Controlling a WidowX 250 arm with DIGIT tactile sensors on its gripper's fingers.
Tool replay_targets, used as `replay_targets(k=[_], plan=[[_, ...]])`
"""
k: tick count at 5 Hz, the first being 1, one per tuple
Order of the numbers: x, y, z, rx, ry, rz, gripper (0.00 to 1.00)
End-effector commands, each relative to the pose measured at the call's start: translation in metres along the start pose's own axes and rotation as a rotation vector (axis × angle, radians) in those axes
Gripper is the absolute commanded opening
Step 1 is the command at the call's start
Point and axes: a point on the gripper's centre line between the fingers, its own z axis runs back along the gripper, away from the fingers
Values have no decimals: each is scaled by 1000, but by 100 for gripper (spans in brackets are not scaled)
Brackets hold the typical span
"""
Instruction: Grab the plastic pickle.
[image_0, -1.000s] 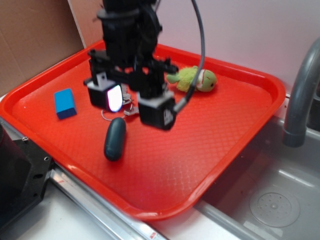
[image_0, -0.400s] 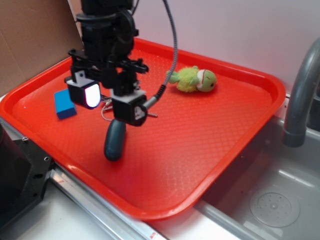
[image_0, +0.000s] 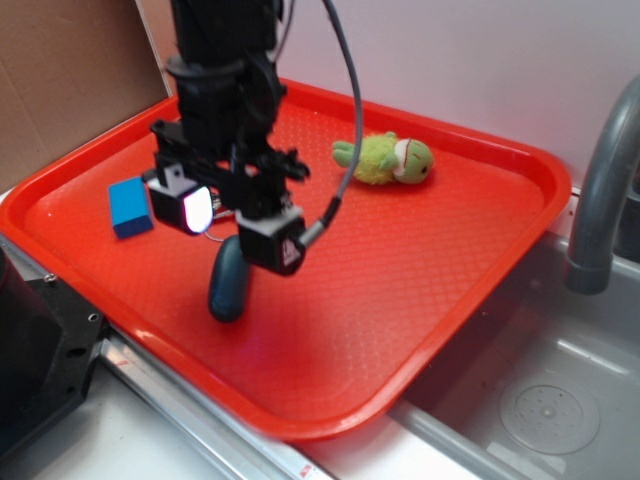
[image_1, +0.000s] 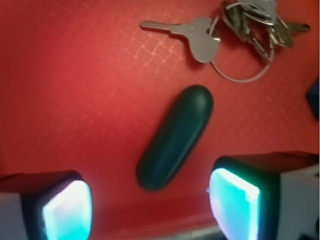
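The plastic pickle (image_0: 229, 282) (image_1: 175, 136) is a smooth dark green capsule lying flat on the red tray (image_0: 400, 270) near its front left edge. My gripper (image_0: 235, 226) (image_1: 150, 207) hovers just above it, open, with its two glowing pads (image_1: 66, 209) spread wide. In the wrist view the pickle lies at a slant, its lower end reaching toward the gap between the pads without touching either. Nothing is held.
A bunch of keys (image_1: 235, 30) on a ring lies just beyond the pickle. A blue block (image_0: 130, 206) sits at the tray's left, a fuzzy green plush toy (image_0: 385, 159) at the back. A sink basin (image_0: 545, 400) and grey faucet (image_0: 600, 190) are to the right.
The gripper has moved left and down over the second, ending low above the pickle's upper end. The pickle, block and plush have not moved.
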Motion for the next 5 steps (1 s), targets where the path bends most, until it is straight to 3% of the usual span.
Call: replay_targets(k=[1,3,4,5], plan=[[12,5,-17,32,20,4,100],[5,25,-47,93,106,16,100],[1,32,-61,72,127,4,0],[6,31,-55,39,137,-74,0]])
